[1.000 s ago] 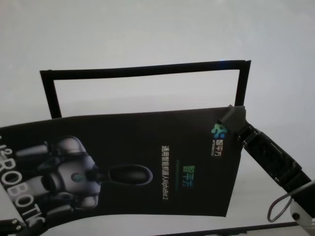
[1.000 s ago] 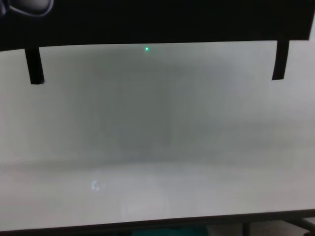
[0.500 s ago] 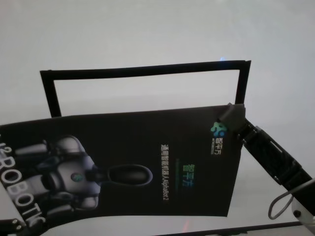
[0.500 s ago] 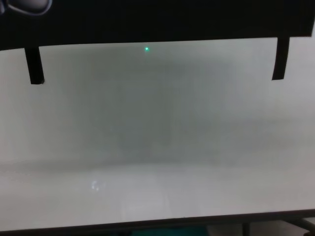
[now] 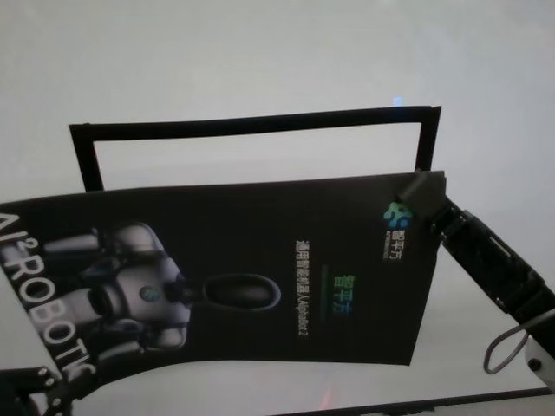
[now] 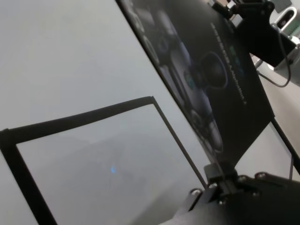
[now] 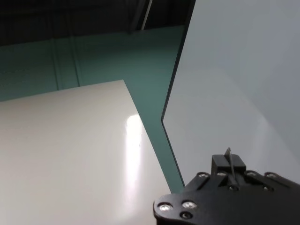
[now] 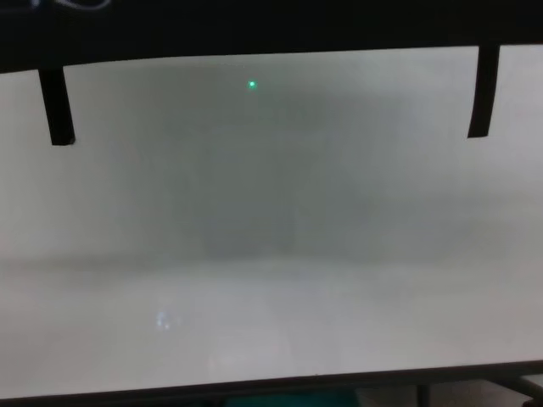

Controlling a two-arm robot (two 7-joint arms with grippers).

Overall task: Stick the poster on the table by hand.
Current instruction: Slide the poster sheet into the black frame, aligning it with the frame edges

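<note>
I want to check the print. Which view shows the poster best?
The head view: the poster shows nearly whole, lettering and robot image readable. The left wrist view shows it slanted and partial, the chest view only a dark band at the top, the right wrist view none.

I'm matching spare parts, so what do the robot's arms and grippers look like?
Both are black. The right gripper ends a ribbed, segmented black forearm with a thin grey cable loop near a white part. The left gripper has a blocky black body dotted with round silver screws.

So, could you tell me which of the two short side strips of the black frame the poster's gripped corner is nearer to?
The right-hand strip: the poster corner held by the right gripper sits just below that strip's lower end, whereas the left-hand strip is across the frame.
</note>
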